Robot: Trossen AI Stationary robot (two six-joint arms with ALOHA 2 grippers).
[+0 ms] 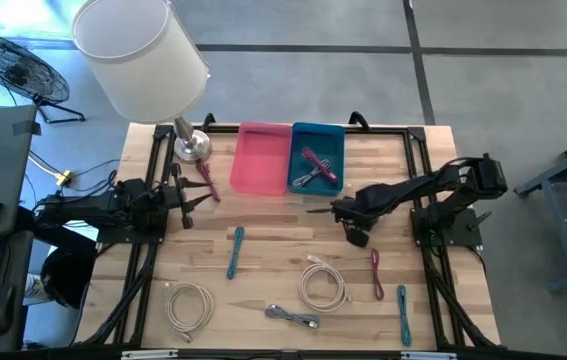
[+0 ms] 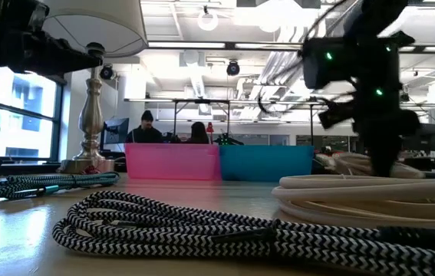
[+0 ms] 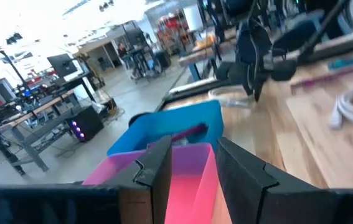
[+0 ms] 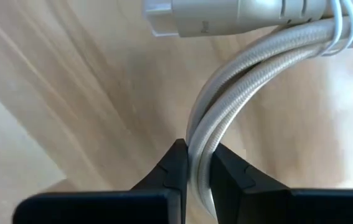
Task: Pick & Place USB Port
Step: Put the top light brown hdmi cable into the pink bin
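A white USB cable coil (image 1: 323, 283) lies on the wooden table near its near edge. It also shows in the low view as the white coil (image 2: 370, 195). My right gripper (image 4: 199, 167) is down at another white coil, at mid-table, and shut on its strands. The cable's white plug (image 4: 213, 15) lies just beyond the fingers. In the high view the right gripper (image 1: 351, 222) shows at mid-table. The pink bin (image 1: 261, 158) and the blue bin (image 1: 316, 158) stand side by side at the far edge. My left gripper (image 3: 195, 180) waits open at the table's left, facing the bins. My right gripper pinches a bundle of that other white coil's strands (image 4: 208, 140) between its two fingers. The fingers come from above, pointing down at the table. The strands curve away from the fingertips toward the plug, close over the wood. Whether the coil is lifted cannot be told.
The blue bin holds a magenta and a grey cable (image 1: 313, 168). Loose on the table are a teal cable (image 1: 235, 250), another white coil (image 1: 188, 305), a black-and-white braided cable (image 2: 202, 226), a magenta cable (image 1: 377, 273) and a second teal cable (image 1: 403, 312). A lamp (image 1: 143, 50) stands at the far left.
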